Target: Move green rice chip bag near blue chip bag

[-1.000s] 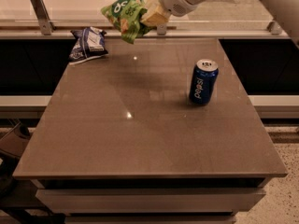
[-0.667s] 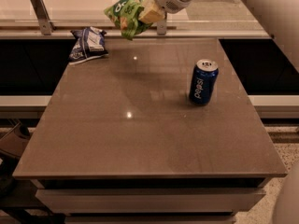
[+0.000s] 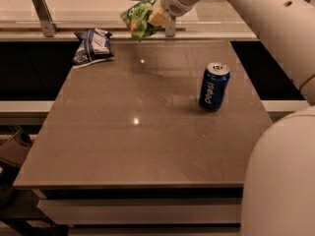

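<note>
The green rice chip bag [image 3: 138,16] hangs in the air, pinched at its right-hand edge by the gripper [image 3: 156,18]. The rest of the bag sticks out to the left of the gripper and sags a little downward. It is crumpled, its lime-green face turned toward the camera, and no part of it touches the table [image 3: 123,146].

The gripper is closed on the bag. One tan finger [image 3: 160,16] shows pressed against the bag's edge, and the white arm [image 3: 236,9] runs back from it to the right, reaching the picture's right edge.

Taken from the Pepsi can [image 3: 214,86], gripper and bag are up and to the left in the view, above the table's far edge and well apart from the can. The can itself stands upright on the right half of the table, its label facing the camera.

The blue chip bag [image 3: 93,45] lies flat at the far left corner of the table, farther left of the can than the held bag. The two bags are near each other but apart, the green one up and to the right of the blue.

A metal post [image 3: 171,28] stands just behind the gripper, up-left of the can. The robot's white body [image 3: 280,181] fills the corner below and right of the can.
</note>
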Tool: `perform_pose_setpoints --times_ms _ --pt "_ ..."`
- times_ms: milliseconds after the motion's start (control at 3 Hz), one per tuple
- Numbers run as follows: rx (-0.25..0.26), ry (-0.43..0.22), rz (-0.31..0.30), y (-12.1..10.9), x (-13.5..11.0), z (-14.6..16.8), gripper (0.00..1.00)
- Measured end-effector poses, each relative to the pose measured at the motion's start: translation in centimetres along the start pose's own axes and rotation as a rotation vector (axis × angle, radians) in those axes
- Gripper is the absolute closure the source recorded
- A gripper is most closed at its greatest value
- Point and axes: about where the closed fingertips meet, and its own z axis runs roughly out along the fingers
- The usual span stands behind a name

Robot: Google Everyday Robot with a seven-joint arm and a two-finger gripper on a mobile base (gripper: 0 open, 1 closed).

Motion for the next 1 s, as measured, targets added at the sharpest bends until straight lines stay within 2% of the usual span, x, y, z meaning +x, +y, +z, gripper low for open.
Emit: perform_pose_setpoints --times_ms 333,1000 --pt "0.003 0.004 0.038 -0.1 0.5 1.8 1.00" --pt "-0.057 -0.029 0.053 3.3 -1.4 5.4 1.00"
